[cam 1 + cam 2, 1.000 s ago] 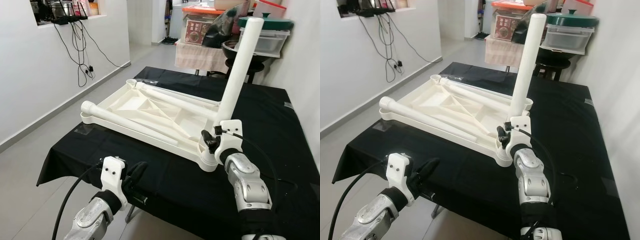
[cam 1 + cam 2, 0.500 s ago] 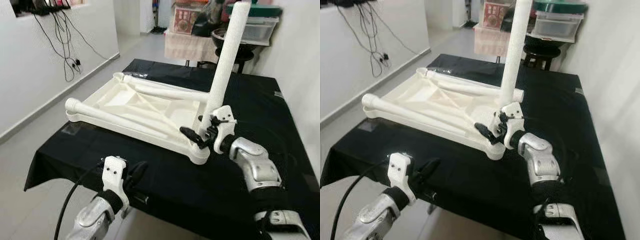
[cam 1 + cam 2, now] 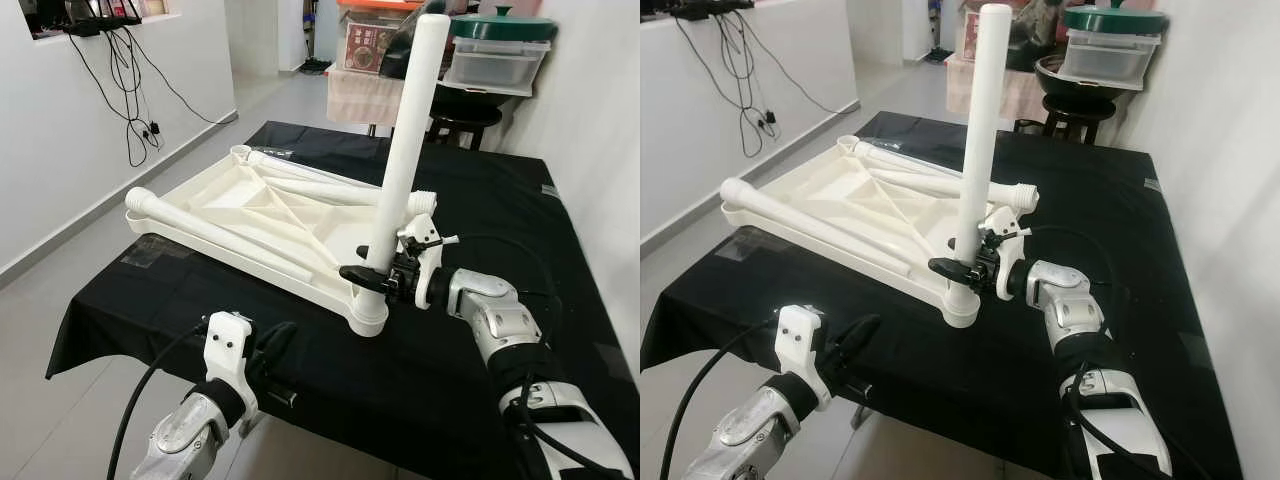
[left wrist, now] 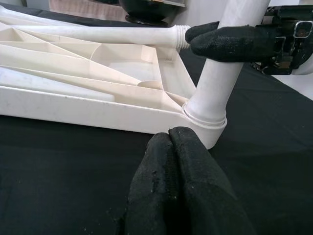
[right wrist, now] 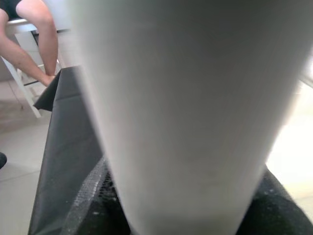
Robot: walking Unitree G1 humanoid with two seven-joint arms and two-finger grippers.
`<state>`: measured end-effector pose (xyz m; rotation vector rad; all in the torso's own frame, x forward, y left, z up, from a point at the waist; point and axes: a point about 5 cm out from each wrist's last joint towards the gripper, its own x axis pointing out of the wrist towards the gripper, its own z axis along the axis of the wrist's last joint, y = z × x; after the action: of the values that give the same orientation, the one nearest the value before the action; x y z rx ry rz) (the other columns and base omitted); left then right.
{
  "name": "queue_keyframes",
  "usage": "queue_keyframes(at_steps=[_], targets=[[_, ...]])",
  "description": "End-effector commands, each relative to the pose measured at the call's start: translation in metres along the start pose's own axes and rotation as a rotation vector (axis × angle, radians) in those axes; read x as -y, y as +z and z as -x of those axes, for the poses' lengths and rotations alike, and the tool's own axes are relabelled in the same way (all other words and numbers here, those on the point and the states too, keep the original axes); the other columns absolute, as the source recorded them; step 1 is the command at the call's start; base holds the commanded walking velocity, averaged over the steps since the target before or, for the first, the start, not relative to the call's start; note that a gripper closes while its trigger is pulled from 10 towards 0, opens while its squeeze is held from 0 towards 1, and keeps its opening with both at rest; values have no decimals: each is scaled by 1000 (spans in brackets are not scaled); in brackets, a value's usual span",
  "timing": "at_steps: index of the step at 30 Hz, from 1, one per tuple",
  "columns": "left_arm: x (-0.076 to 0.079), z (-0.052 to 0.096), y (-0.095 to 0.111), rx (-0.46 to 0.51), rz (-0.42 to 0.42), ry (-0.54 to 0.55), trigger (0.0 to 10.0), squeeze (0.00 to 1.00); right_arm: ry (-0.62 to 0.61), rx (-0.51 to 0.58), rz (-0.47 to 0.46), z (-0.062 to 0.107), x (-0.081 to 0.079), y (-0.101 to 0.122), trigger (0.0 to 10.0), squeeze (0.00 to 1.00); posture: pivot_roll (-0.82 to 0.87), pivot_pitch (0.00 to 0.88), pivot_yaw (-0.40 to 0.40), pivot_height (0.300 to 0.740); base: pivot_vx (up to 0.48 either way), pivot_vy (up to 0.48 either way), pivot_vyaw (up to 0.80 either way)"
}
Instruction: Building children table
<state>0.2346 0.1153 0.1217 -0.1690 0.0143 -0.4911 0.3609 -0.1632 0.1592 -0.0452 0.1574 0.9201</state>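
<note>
While the upturned white tabletop (image 3: 270, 215) lies at centre frame on the black-draped bench (image 3: 480, 360), the right tool (image 3: 372, 276) is clamped round the base of the upright table leg (image 3: 405, 150), its black fingers (image 4: 230, 43) pressed on either side just above the near corner socket (image 3: 367, 312). Three loose legs (image 3: 225, 238) lie flat inside the tabletop. At lower left, the left tool (image 3: 272, 345) hangs off the bench's near edge, fingers (image 4: 178, 181) pressed together on nothing.
</note>
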Motion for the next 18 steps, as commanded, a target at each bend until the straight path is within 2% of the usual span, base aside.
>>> queue_keyframes(at_steps=[1, 3, 4, 5, 6, 7, 8, 9, 10, 11, 14, 18], targets=[[1, 1, -1, -6, -8, 0, 10000, 0, -3, -13, -46, 0, -4, -14, 0, 0, 52, 0, -49, 740, 0, 0, 0], [2, 1, 0, -6, -8, 0, 10000, 0, -23, -15, -54, 2, -4, -18, 0, 0, 52, 0, -49, 740, 0, 0, 0], [2, 2, 0, -6, -7, 0, 10000, 0, -126, -17, -78, 6, -1, -26, 0, 0, 50, 0, -50, 740, 0, 0, 0], [1, 3, 0, -6, -7, 0, 10000, 0, -419, -91, -62, 16, 10, -40, 0, 0, 48, 0, -51, 740, 0, 0, 0], [1, 3, 0, -6, -7, 0, 10000, 0, -630, -144, -36, 25, 17, -49, 0, 0, 48, 0, -51, 740, 0, 0, 0], [1, 4, 1, -7, -8, 0, 10000, 0, -848, -177, -91, 42, 14, -63, 0, 0, 41, 0, -51, 740, 0, 0, 0], [1, 4, 1, -7, -8, 0, 10000, 0, -975, -199, -134, 57, 9, -73, 0, 0, 41, 0, -51, 740, 0, 0, 0], [0, 5, 1, -7, -8, 0, 10000, 0, -1015, -210, -133, 65, 3, -77, 0, 0, 36, 0, -43, 740, 0, 0, 0], [0, 5, 1, -7, -8, 0, 10000, 0, -1015, -210, -133, 65, 3, -77, 0, 0, 36, 0, -43, 740, 0, 0, 0], [0, 5, 1, -7, -8, 0, 10000, 0, -1031, -216, -119, 70, -5, -79, 0, 0, 32, 0, -40, 740, 0, 0, 0], [-1, 5, 1, -9, -8, -2, 10000, 0, -1008, -211, -102, 70, -15, -80, 0, 0, 21, 0, -35, 740, 0, 0, 0], [-1, 4, 1, -9, -7, -3, 10000, 0, -972, -214, -98, 65, -16, -79, 0, 0, 17, 0, -35, 740, 0, 0, 0]])
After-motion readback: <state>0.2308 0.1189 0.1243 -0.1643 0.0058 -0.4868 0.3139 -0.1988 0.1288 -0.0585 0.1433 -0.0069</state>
